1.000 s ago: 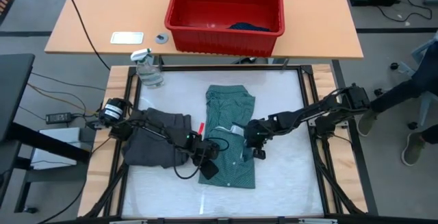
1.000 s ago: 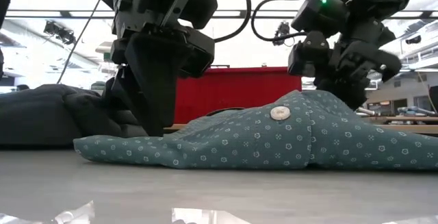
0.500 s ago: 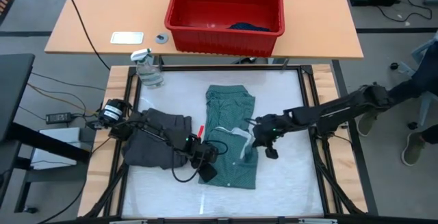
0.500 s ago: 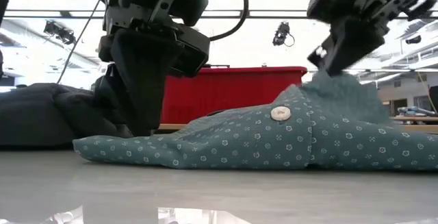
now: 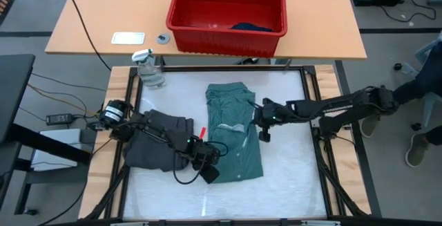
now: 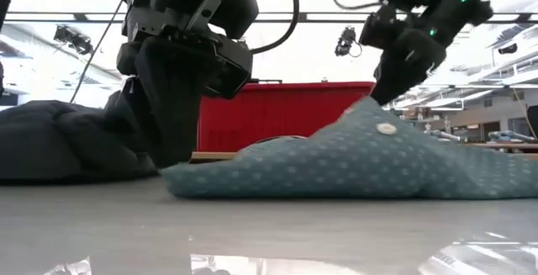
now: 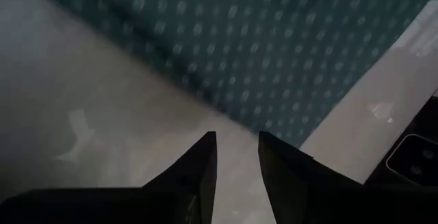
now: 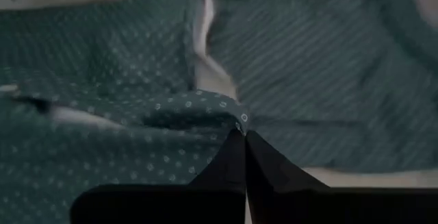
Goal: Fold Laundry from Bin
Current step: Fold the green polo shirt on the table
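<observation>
Writing: none legible; right tool (image 8: 243,136) pinches teal shirt (image 5: 235,139).

High cam looks straight down on the whole table (image 5: 290,177) plus the bin (image 5: 228,8) behind it. Low cam sits at tabletop level, facing that bin (image 6: 277,115) across the shirt (image 6: 353,161). Both wrist cams hover very close over the same shirt (image 7: 274,46) (image 8: 102,128), past their own fingers.
</observation>
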`<state>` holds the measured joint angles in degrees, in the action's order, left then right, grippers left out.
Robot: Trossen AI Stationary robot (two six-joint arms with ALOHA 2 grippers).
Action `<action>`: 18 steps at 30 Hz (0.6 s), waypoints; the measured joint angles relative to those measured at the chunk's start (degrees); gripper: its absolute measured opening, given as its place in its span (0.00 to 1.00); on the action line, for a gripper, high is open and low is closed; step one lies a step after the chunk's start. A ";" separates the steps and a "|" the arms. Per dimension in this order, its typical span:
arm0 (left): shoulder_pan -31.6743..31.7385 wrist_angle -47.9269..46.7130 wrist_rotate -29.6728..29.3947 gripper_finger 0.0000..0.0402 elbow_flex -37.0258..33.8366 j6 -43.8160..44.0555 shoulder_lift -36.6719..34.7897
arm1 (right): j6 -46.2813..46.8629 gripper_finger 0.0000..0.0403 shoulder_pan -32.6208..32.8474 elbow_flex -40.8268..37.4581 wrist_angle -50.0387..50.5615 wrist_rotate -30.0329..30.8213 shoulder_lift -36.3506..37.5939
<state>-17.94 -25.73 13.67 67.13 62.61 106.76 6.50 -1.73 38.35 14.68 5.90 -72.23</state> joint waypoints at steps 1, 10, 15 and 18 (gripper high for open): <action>-0.05 -0.07 -0.01 0.28 0.00 0.59 0.00 | -0.17 0.01 -0.14 0.00 -0.29 -1.28 -1.20; -0.62 -0.17 -1.39 0.28 0.00 2.60 0.00 | 12.81 0.23 -2.93 0.00 6.46 -3.64 -10.29; -0.62 -0.23 -1.51 0.28 0.00 2.64 0.00 | 17.33 0.36 -5.59 0.00 10.96 -3.50 -5.30; -0.62 -0.25 -1.51 0.28 0.00 2.64 0.00 | 11.23 0.38 -6.18 0.00 8.25 -11.00 -1.33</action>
<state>-18.57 -25.98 12.16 67.13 65.25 106.76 17.73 -7.91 38.35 22.94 -5.11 -73.57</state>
